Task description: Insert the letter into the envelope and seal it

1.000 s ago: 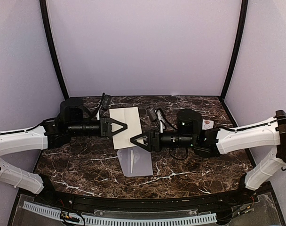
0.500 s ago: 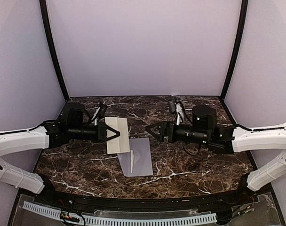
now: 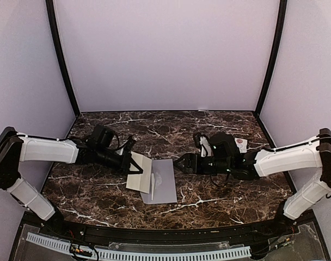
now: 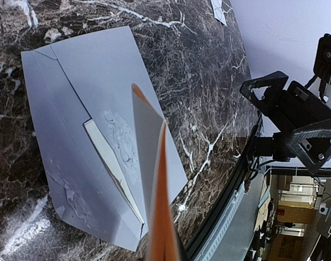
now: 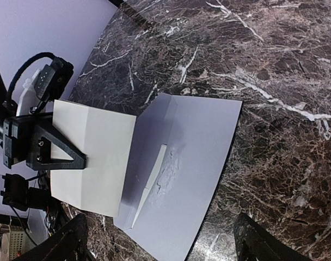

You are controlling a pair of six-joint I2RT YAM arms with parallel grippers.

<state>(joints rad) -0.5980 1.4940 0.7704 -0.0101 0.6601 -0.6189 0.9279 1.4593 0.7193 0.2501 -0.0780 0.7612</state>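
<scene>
The grey-lavender envelope lies flat on the marble table, its opening edge showing a pale strip. My left gripper is shut on the white folded letter and holds it tilted, its lower edge over the envelope's left side. In the left wrist view the letter is seen edge-on above the envelope. My right gripper is open and empty, just right of the envelope. In the right wrist view the letter overlaps the envelope, with the left gripper on it.
A small white sticker sheet with circles lies behind the right arm at the right side of the table. Lavender walls close in the back and sides. The table's front edge and a perforated rail run below the envelope.
The right gripper let go of the letter, pulled back right and came down beside the envelope. The left gripper carried the letter down and forward onto the envelope's left side.
</scene>
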